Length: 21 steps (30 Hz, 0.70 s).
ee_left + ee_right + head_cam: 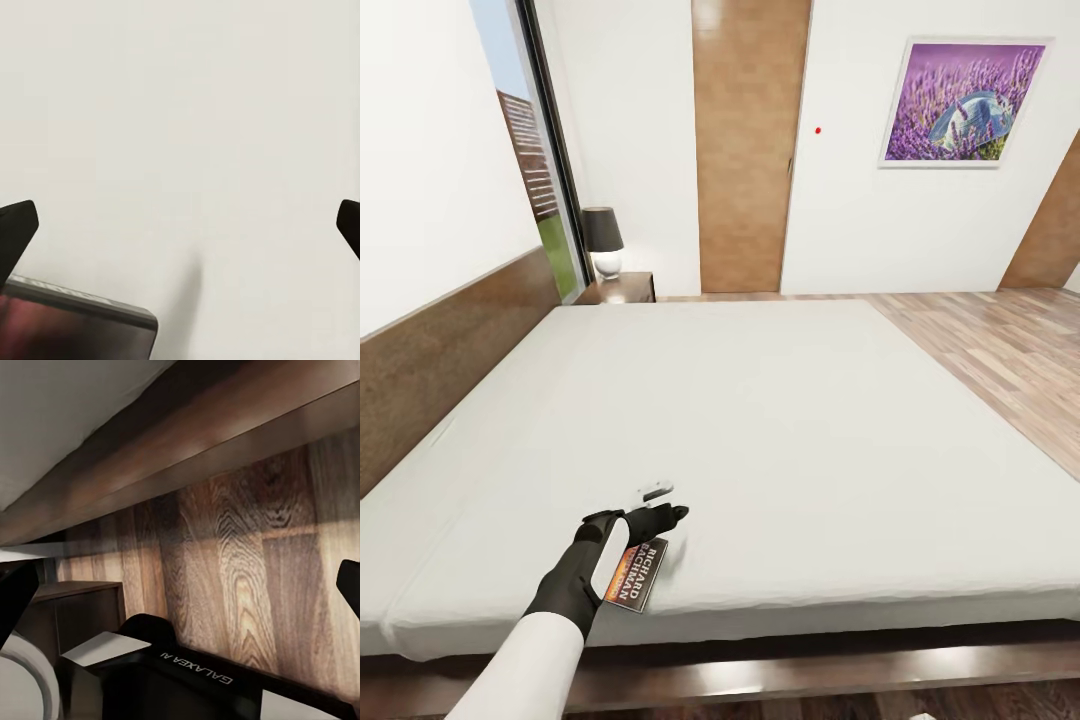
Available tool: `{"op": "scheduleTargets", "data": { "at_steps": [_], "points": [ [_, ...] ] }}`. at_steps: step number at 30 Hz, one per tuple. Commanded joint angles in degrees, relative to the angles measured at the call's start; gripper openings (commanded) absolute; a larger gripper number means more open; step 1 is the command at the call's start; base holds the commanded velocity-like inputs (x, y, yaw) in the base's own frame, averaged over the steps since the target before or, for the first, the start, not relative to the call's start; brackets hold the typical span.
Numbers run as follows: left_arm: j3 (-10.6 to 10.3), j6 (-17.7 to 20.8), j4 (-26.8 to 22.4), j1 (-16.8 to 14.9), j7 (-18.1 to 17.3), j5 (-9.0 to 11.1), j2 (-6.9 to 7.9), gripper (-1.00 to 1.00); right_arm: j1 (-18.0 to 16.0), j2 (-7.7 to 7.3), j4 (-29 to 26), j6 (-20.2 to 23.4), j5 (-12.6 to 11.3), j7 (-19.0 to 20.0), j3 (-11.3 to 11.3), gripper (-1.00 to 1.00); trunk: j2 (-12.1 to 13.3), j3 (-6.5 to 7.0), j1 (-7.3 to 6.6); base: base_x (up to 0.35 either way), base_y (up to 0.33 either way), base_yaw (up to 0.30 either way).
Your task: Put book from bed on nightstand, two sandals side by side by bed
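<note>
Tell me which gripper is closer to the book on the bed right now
Left. The left gripper hangs open right over the book at the mattress's near edge. The right gripper is down beside the bed frame, pointing at the wood floor, well away from the book.

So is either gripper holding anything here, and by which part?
Nothing is held. The left gripper is open over the book on the bed; the right gripper is open and empty.
</note>
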Motion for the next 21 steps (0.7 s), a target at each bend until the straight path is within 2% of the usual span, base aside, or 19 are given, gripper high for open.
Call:
{"op": "scheduleTargets", "data": {
  "at_steps": [1, 21],
  "points": [
    [0.3, 0.4, -0.1, 0.0, -0.3, 0.0, -0.08, 1.00, -0.1, -0.02, 0.2, 0.0, -0.3, 0.2, 0.0, 1.00, 0.0, -0.05, -0.01, 0.000, 0.000, 0.000],
    [0.4, 0.4, -0.1, 0.0, -0.3, 0.0, -0.07, 1.00, -0.1, -0.09, 0.3, -0.1, -0.3, 0.1, 0.0, 1.00, 0.0, -0.05, -0.01, 0.000, 0.000, 0.000]
  ]
}}
